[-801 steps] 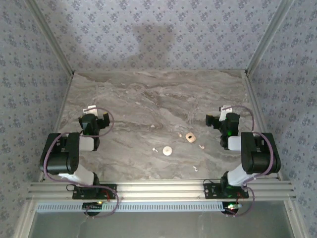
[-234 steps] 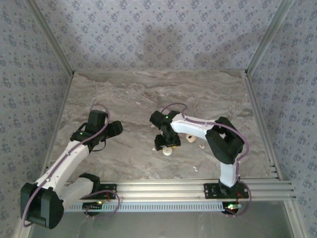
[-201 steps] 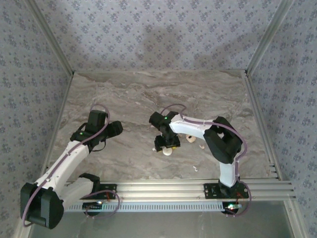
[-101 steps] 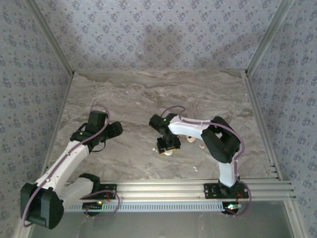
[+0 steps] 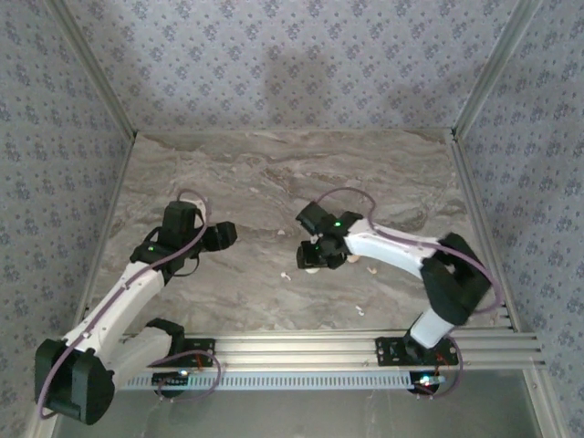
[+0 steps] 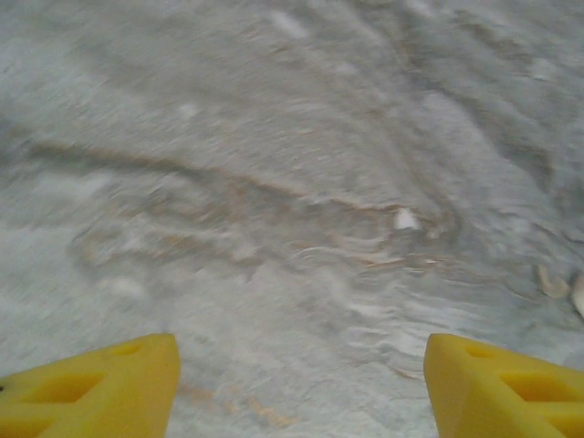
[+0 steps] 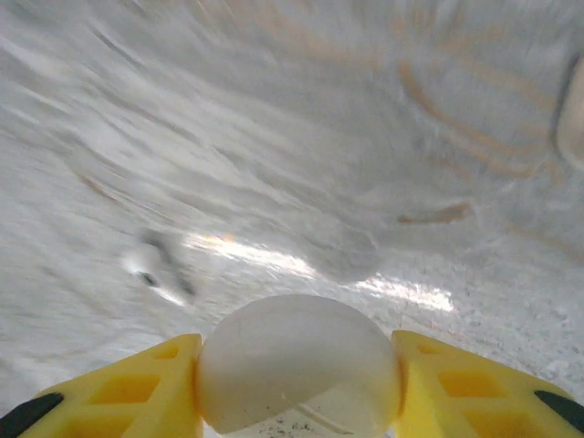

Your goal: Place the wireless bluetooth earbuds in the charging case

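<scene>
My right gripper [image 5: 313, 259] is shut on a round cream disc [image 7: 299, 374], which sits pinched between the yellow fingers [image 7: 119, 388] above the table. The tan charging case [image 5: 351, 258] lies just right of that gripper, partly under the arm. Tiny whitish earbuds lie scattered: one [image 5: 286, 276] in front of the gripper, one [image 5: 371, 268] right of the case, one [image 5: 359, 311] near the front edge. A blurred earbud [image 7: 146, 263] shows above and left of the disc in the right wrist view. My left gripper [image 5: 224, 235] hangs open over bare marble at the left, with an earbud [image 6: 404, 219] ahead of it.
The marble table [image 5: 228, 173] is walled at the back and sides by patterned panels. An aluminium rail [image 5: 292, 347] runs along the near edge, carrying both arm bases. A pale rounded shape [image 7: 573, 128] sits at the right edge of the right wrist view.
My right gripper has closed on the cream disc and carried it off the table, up and to the right. The left gripper has crept slightly to the right.
</scene>
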